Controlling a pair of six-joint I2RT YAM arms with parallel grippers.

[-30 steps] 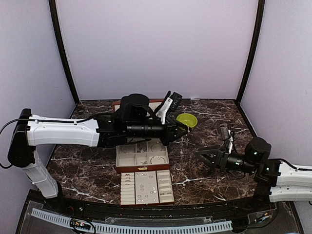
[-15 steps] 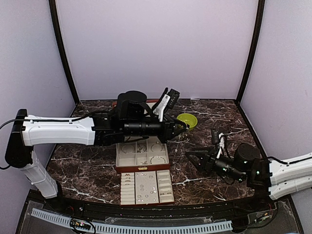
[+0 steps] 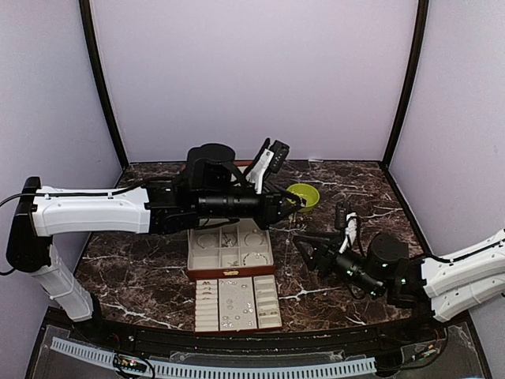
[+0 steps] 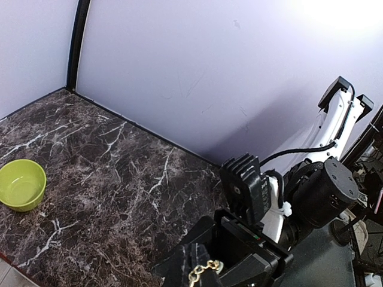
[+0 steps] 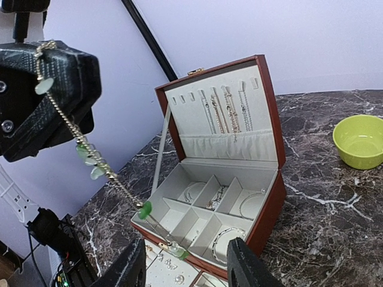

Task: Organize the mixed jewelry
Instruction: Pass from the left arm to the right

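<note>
My left gripper point(image 3: 289, 207) is shut on a thin gold chain with green stones point(image 5: 90, 158). In the right wrist view the chain hangs from the left gripper point(image 5: 46, 89) down to the front edge of the open reddish-brown box point(image 5: 270, 200). In the left wrist view only the chain's gold end point(image 4: 206, 271) shows between the shut jaws. My right gripper point(image 3: 304, 251) is open and empty, right of the box and pointing at it; its fingers point(image 5: 128, 268) frame the box's front. Bracelets point(image 5: 226, 237) lie in the box compartments, and necklaces point(image 5: 225, 113) hang in the lid.
A lime-green bowl point(image 3: 303, 195) stands behind and right of the box, empty in the left wrist view point(image 4: 22, 184). The cream compartment tray point(image 3: 237, 302) with small pale pieces lies in front of the box. The two arms are close together over the table's middle.
My right arm has reached leftward towards the box and the left gripper. My left gripper has shifted slightly, still holding the chain.
</note>
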